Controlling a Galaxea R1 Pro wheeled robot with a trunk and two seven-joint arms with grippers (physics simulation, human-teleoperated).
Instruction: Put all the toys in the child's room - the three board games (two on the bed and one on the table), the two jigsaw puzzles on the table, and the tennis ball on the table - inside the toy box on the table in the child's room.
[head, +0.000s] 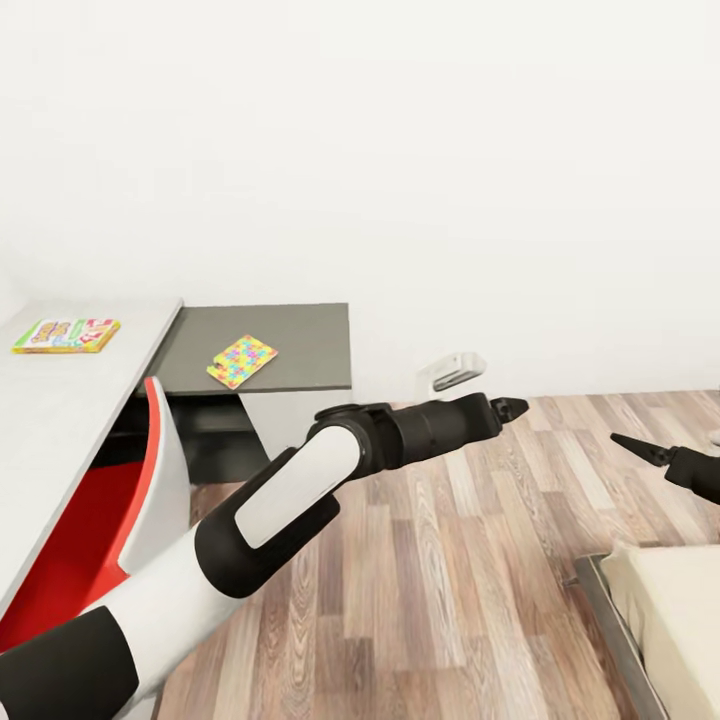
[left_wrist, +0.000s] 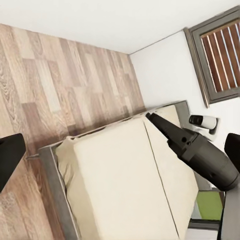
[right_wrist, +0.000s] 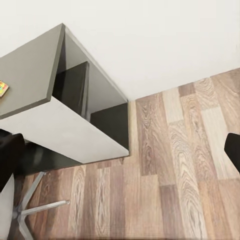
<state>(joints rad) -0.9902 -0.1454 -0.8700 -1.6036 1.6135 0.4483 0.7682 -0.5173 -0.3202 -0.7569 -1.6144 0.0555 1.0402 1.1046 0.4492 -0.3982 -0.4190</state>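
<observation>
One board game (head: 65, 335), a flat yellow-green-red box, lies on the light grey table (head: 60, 400) at the left. A jigsaw puzzle (head: 241, 361) of coloured pieces rests on the table's darker far section. My left gripper (head: 512, 407) reaches out over the wood floor, right of the table and empty; its fingers (left_wrist: 10, 160) stand wide apart. The right gripper (head: 635, 446) hovers at the right edge above the floor, also open and empty (right_wrist: 120, 155). The bed (left_wrist: 120, 180), with its bare beige mattress, has a corner at lower right (head: 670, 610). The toy box and tennis ball are out of view.
A red-seated white chair (head: 90, 510) is tucked under the table, and its metal legs (right_wrist: 30, 210) spread on the floor. A small white fixture (head: 455, 372) sits on my left gripper's wrist. Slatted shutters (left_wrist: 222, 55) are beyond the bed. Wood floor (head: 450, 600) lies between table and bed.
</observation>
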